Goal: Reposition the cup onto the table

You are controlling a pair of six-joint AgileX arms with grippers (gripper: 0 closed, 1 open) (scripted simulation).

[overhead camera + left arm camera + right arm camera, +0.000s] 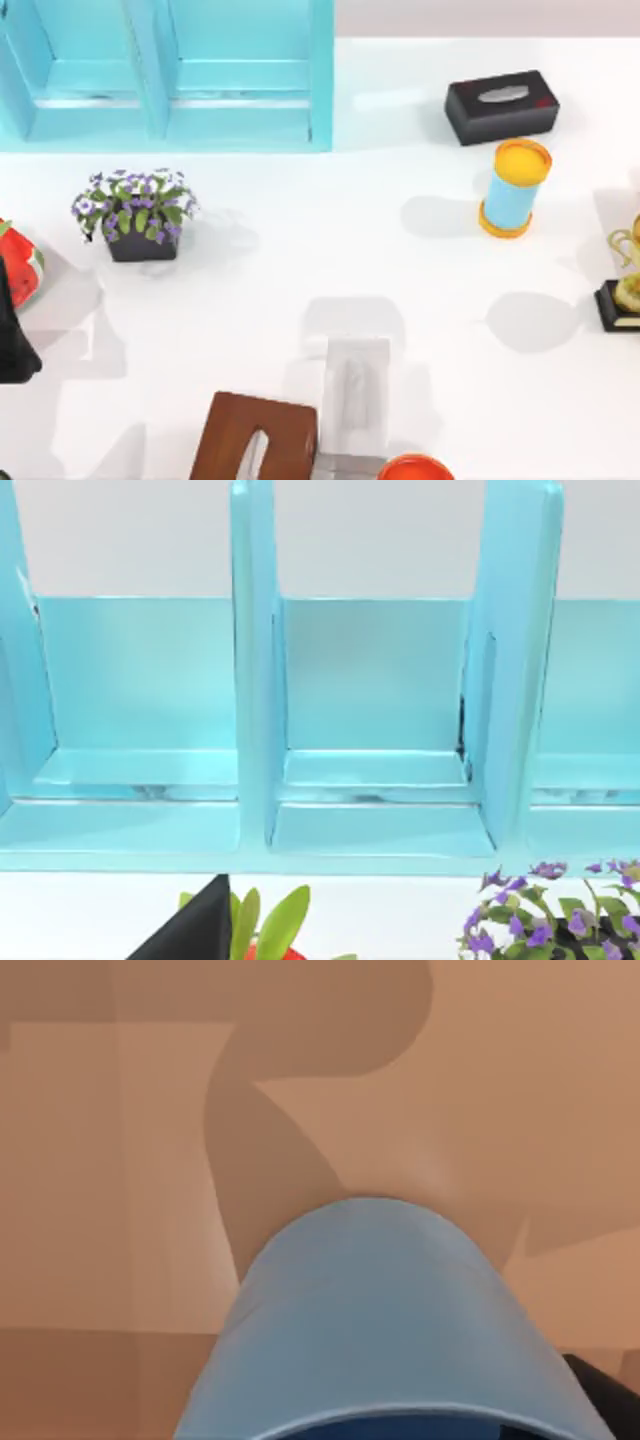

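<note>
Right up against the right wrist camera, seeing the cup (pixel 380 1310), blue and plain, with its rounded wall turned toward the lens and a brown surface (pixel 120 1160) spreading behind it. Noting a soft shadow of the cup falling across that brown. Not managing to tell whether the right pincer is spread, pressed together or pinching the cup.

Looking down from the top, finding the white desk (pixel 300 260) carrying a turquoise cabinet (pixel 170 75) at the far left corner. Spotting a dark flower pot (pixel 138 212) with purple blossoms just in front of the cabinet. Picking out a black tissue box (pixel 502 105) toward the far right, and a light-blue cylinder (pixel 513 187) with an orange top standing near it. Catching a golden trophy (pixel 625 285) on a dark base at the right edge, a brown wooden block (pixel 255 440) at the near edge, and an orange rim (pixel 415 468) close to that block.

Seeing the left arm (pixel 15 345) parked as a dark shape at the left edge, beside something red (pixel 20 265). Facing the cabinet's open compartments from the left wrist, and again not telling how that pincer is standing.
</note>
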